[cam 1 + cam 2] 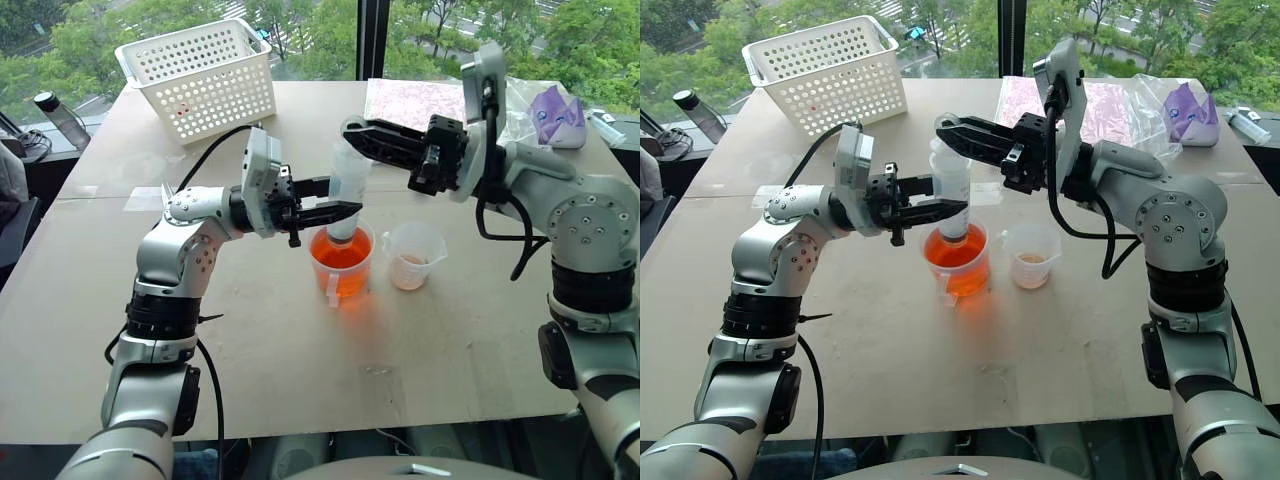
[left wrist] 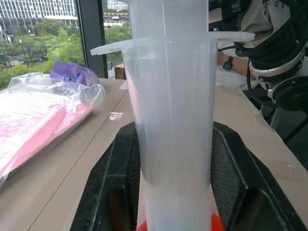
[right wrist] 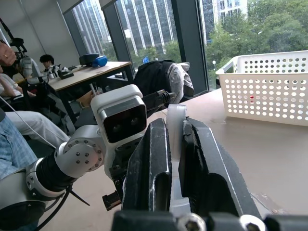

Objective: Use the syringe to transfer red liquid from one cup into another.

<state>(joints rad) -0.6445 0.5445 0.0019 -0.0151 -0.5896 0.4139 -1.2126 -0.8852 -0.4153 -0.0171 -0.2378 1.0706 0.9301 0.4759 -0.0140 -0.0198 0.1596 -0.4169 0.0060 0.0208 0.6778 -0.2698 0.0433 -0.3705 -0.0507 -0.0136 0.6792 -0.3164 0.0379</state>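
Clear plastic syringe (image 1: 345,190) upright, tip in the orange-red cup (image 1: 341,262).
Left gripper (image 1: 335,212) clamps its barrel; right gripper (image 1: 352,128) pinches the plunger top. Smaller cup (image 1: 412,256) stands just beside.

Two cups (image 1: 341,262) (image 1: 412,256), one syringe (image 1: 347,190), one basket (image 1: 200,76), one bottle (image 1: 61,118), two hands (image 1: 325,212) (image 1: 358,132).
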